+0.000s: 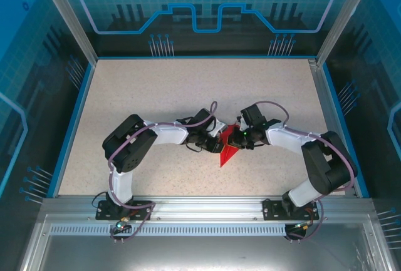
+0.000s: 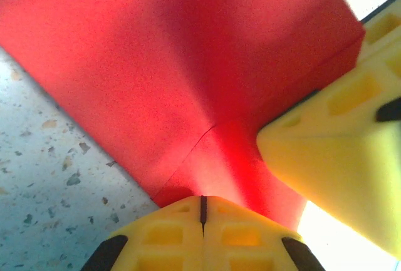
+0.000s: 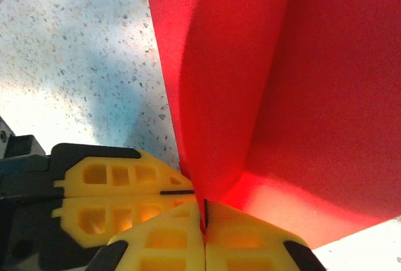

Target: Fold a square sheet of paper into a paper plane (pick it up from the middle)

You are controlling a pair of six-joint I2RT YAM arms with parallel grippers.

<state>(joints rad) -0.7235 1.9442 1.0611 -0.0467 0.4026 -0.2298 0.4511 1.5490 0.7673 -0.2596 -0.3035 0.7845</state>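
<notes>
Both arms crook inward over the bench (image 1: 156, 96), left hand (image 1: 215, 134) and right hand (image 1: 240, 135) each pinched tight on the red sheet (image 1: 228, 151) between them

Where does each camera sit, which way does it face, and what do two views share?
Top external: above and behind the robot, looking down on the speckled beige tabletop; left arm, right arm, left claw and right claw at the thin bright red paper sheet.
Left wrist: on the left arm, facing along its shut yellow claw onto the sheet; right claw at right.
Right wrist: likewise on the right arm; left claw at lower left.
Shared: both wrist views show sheet and tabletop.
</notes>
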